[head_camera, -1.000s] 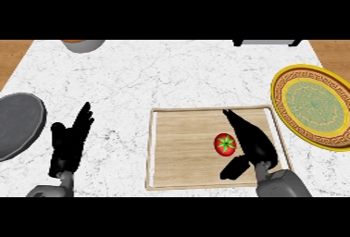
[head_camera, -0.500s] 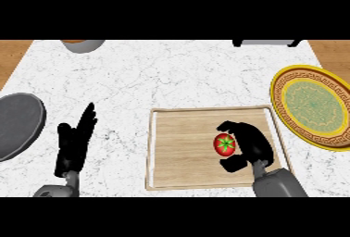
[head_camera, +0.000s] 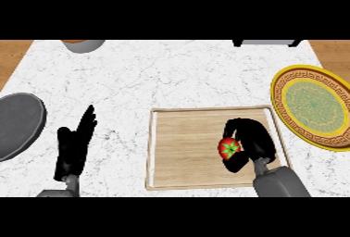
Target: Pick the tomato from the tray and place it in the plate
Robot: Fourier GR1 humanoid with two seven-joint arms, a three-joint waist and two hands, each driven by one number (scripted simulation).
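At the far left of the marble worktop (head_camera: 171, 78) we see a grey round dish (head_camera: 17, 125) cut off by the edge. Just right of it rests our left robot hand (head_camera: 74, 147), fingers straight and spread, holding nothing. Further right lies the wooden tray (head_camera: 184, 148), and on its right half our right robot hand (head_camera: 252, 141) curls round the red tomato (head_camera: 229, 148), fingers arched over its top and thumb below. The tomato is inside the tray. At the right edge sits the gold-rimmed plate (head_camera: 314, 106), apart from the hand.
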